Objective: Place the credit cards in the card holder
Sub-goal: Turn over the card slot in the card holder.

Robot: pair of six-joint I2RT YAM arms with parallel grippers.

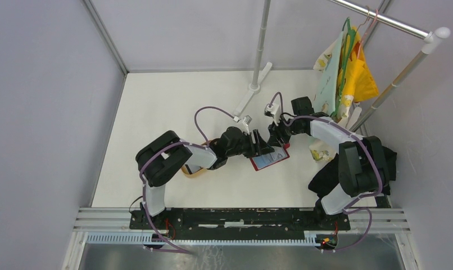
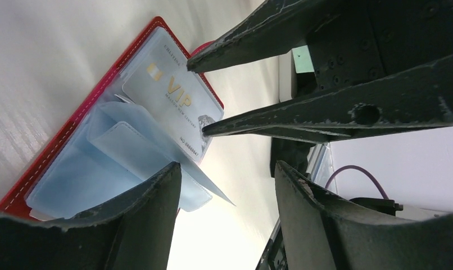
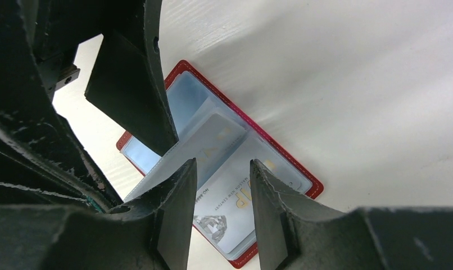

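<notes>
The card holder (image 1: 271, 160) lies open on the white table, red-edged with grey-blue pocket panels (image 2: 72, 174). A pale grey credit card (image 2: 176, 104) with gold "VIP" lettering sits in one of its pockets (image 3: 241, 197). My left gripper (image 2: 227, 174) stands open at the holder's edge, and one finger touches a lifted pocket flap (image 2: 157, 146). My right gripper (image 3: 221, 166) hovers over the card, jaws apart with nothing between them. In the top view both grippers, left (image 1: 262, 147) and right (image 1: 277, 139), meet over the holder. Other cards show in the tray under the left arm.
An oval tan wooden tray (image 1: 193, 170) sits partly under the left arm. A clothes rack pole (image 1: 258, 62) stands at the back. Hangers with yellow and pale cloths (image 1: 348, 73) hang at the right. Dark cloth (image 1: 325, 174) lies by the right arm.
</notes>
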